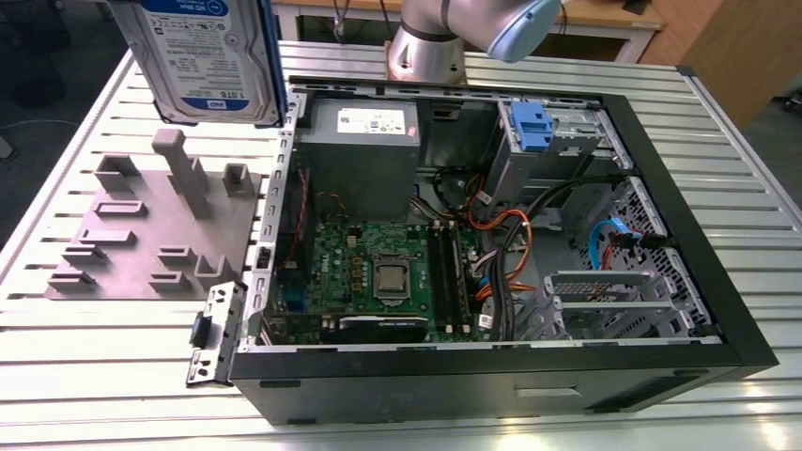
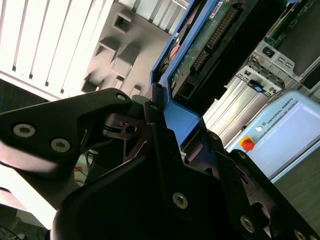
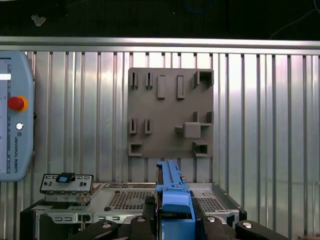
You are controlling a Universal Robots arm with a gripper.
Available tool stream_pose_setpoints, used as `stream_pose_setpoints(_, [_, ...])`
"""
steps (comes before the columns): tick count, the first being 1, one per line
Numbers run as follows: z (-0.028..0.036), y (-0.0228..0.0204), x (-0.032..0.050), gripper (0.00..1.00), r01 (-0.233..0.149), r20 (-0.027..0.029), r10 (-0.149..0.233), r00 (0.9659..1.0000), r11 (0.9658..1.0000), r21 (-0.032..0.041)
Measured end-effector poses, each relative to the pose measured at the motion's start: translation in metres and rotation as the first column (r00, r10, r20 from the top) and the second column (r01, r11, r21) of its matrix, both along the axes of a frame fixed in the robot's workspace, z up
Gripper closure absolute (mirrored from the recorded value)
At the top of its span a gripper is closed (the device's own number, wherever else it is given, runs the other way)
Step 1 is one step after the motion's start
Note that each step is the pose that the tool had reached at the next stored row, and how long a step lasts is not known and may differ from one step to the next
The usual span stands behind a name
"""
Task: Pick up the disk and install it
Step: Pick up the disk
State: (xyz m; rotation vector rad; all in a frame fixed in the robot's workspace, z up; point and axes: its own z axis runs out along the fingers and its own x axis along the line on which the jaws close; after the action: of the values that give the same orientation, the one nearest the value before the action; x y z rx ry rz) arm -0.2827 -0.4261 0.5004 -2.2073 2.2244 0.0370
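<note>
You'll find the disk [image 1: 213,56] at the far left of the exterior view, raised well above the tabletop [image 1: 100,376] and touching nothing below it. It stands roughly on edge, with its broad silver face and white-and-blue label turned toward that camera. A blue plastic frame runs down its sides. Its upper part is cut off by the picture's edge.

In the second wrist view you see the disk's [image 2: 210,35] other face, a green circuit board with a row of connector pins, bordered by the same blue frame. The black fingers [image 2: 159,135] are clamped on the frame's end. In the first wrist view the disk [image 3: 172,192] shows edge-on as a narrow blue strip.
</note>
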Motion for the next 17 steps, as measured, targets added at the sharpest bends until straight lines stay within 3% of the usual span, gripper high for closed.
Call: stream_pose_setpoints(17, [-0.0001, 0.0000, 0.0051, 0.64, 0.000, 0.0000, 0.000, 1.0000, 1.0000, 0.0001])
